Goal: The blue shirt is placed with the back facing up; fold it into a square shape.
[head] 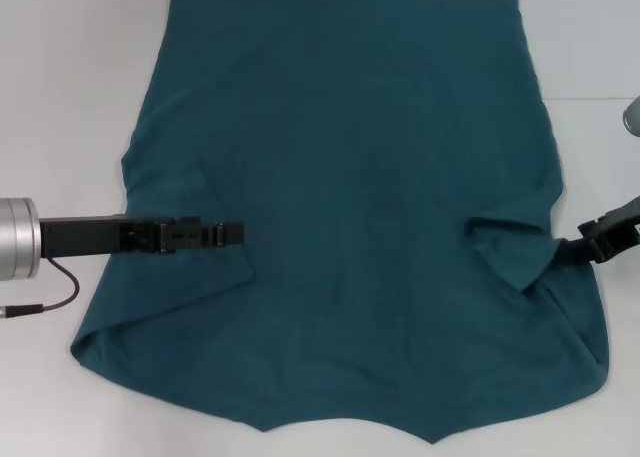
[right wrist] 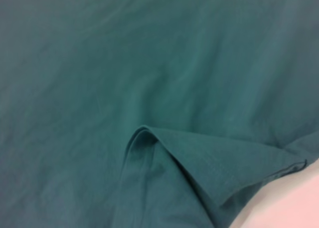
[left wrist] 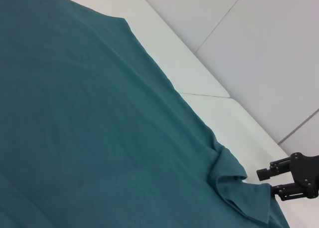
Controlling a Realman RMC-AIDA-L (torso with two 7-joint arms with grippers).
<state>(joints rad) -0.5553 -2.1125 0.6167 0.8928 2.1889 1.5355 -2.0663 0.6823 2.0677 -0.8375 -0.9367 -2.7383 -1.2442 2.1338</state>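
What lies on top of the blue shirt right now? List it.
On the blue shirt, the left tool reaches over its left side, and both sleeves are folded inward onto the body. The right tool sits at the right edge. The white table beneath is covered.

A plain white surface (head: pixel 70 97) carries the blue shirt (head: pixel 350 207), spread flat with both sleeves folded inward.

The blue shirt (head: pixel 350 217) lies on the table (head: pixel 70 97), between both pincers.
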